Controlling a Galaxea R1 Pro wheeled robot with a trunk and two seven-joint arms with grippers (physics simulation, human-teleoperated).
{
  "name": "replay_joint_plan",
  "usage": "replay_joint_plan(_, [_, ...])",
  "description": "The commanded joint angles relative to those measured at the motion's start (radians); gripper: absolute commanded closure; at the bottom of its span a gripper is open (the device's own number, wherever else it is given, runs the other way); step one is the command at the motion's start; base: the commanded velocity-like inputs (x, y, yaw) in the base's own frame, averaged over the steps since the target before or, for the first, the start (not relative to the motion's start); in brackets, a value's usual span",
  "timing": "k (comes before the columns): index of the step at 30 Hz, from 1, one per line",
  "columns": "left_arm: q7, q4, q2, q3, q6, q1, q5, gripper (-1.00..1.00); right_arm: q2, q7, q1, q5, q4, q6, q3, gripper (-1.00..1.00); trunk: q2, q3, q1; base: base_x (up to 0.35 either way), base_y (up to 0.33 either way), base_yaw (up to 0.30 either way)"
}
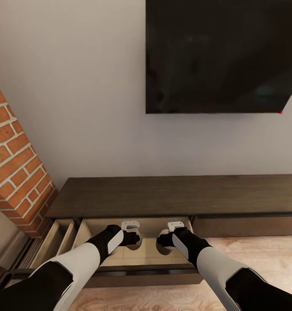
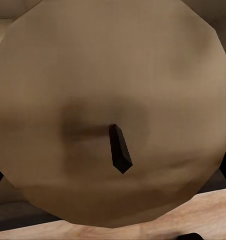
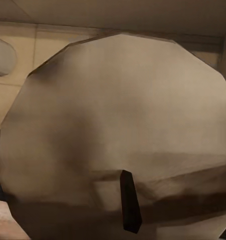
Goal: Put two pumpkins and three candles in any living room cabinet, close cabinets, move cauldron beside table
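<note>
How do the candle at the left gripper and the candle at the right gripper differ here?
The left gripper's candle looks warmer tan, while the right gripper's candle looks greyer beige. The left candle's wick sits near the middle of its face; the right candle's wick does too. Both are stubby cream cylinders with a dark wick, close before the wrist cameras, over the open drawer of the cabinet.

Cabinet [image 1: 172, 194] dark matt wood; candle [image 2: 113, 100] waxy matt beige; brick [image 1: 12, 168] rough.

head cam overhead, wrist cams close-up
</note>
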Motion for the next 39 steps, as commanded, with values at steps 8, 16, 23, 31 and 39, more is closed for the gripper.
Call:
replay_joint_plan(8, [0.006, -0.001, 0.000, -0.004, 0.004, 0.000, 0.009, 1.00, 0.000, -0.007, -0.001, -0.011, -0.002, 0.004, 0.008, 1.00, 0.000, -0.013, 0.000, 0.000, 0.000, 0.000])
replay_joint_plan(16, [0.006, -0.001, 0.000, -0.004, 0.004, 0.000, 0.009, 1.00, 0.000, -0.007, -0.001, -0.011, 0.000, 0.004, 0.008, 1.00, 0.000, -0.026, 0.000, 0.000, 0.000, 0.000])
replay_joint_plan(23, [0.006, -0.001, 0.000, -0.004, 0.004, 0.000, 0.009, 1.00, 0.000, -0.007, -0.001, -0.011, 0.000, 0.004, 0.008, 1.00, 0.000, -0.037, 0.000, 0.000, 0.000, 0.000])
replay_joint_plan(31, [0.006, -0.001, 0.000, -0.004, 0.004, 0.000, 0.009, 1.00, 0.000, -0.007, -0.001, -0.011, 0.000, 0.004, 0.008, 1.00, 0.000, -0.049, 0.000, 0.000, 0.000, 0.000])
replay_joint_plan(39, [0.006, -0.001, 0.000, -0.004, 0.004, 0.000, 0.009, 1.00, 0.000, -0.007, -0.001, -0.011, 0.001, 0.004, 0.008, 1.00, 0.000, -0.062, 0.000, 0.000, 0.000, 0.000])
